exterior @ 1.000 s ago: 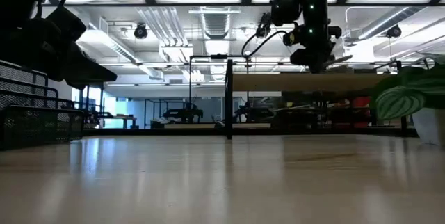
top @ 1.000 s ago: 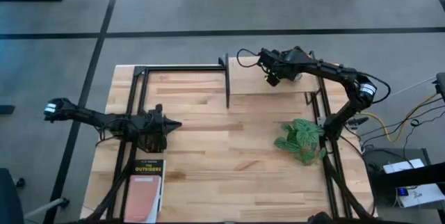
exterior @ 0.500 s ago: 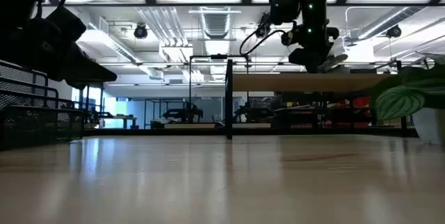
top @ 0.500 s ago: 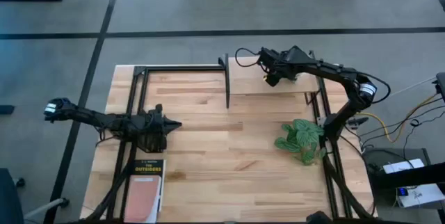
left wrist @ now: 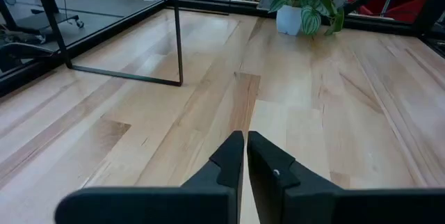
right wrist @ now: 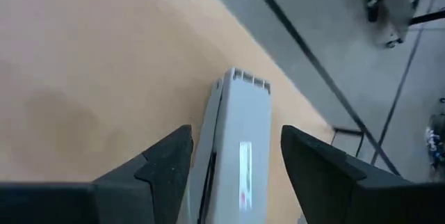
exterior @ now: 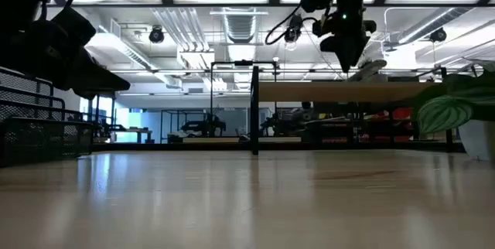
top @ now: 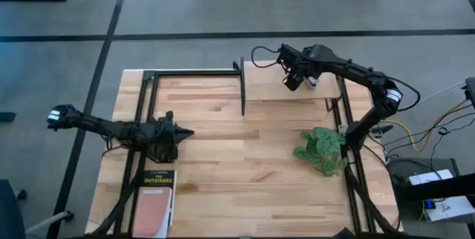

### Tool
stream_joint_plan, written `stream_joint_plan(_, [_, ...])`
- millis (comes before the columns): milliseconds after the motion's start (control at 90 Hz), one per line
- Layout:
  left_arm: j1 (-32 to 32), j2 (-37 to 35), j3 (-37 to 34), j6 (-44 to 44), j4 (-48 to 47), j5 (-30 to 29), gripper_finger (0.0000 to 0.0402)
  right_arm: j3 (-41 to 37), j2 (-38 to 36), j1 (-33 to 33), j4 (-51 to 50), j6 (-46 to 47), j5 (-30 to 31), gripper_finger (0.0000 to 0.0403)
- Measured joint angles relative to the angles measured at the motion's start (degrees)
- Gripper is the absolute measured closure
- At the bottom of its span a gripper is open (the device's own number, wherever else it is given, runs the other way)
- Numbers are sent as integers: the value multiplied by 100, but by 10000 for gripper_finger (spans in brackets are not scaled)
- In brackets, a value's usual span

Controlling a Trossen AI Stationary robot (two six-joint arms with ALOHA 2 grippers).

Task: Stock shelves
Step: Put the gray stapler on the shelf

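**Right hand over the shelf, grey item between its fingers**

Starting out left: the left hand (left wrist: 245, 140) is parked low over the counter (top: 223, 142), well apart from the shelf (top: 267, 87) and off its left end. It is clenched, fingers pressed together with nothing between them. That looks like a waiting pose, tucked out of the other arm's way.

Nearer the front edge than that hand, and farther again from the shelf, a book (top: 154, 202) lies flat with its cover up. My guess is it's stock waiting its turn.

Now the shelf itself, at the far side of the counter: a light wood board on thin black legs. All the action is above its right half.

The right hand (right wrist: 236, 132) hangs over the board, pointing down at it. Its fingers are spread, one on each side of a pale grey item (right wrist: 243, 113), with a sliver of gap showing on both sides. So I call it released, straddling rather than squeezing. The low view shows the item tilted just above the board's top edge; whether it fully rests there, I can't tell. The reach from above makes sense, since it keeps the arm clear of the shelf's legs.

Furthest right, in front of the shelf's right end, a leafy plant (top: 320, 150) stands on the counter, untouched.
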Motion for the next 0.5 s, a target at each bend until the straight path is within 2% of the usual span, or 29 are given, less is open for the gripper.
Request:
stream_joint_plan(289, [0,-2,0,2,-2,0,397,20,-529,101,-462,100,-1215,191])
stream_joint_plan(500, [0,0,2,0,-2,0,397,-21,-1036,654,-440,-381,-1007,210])
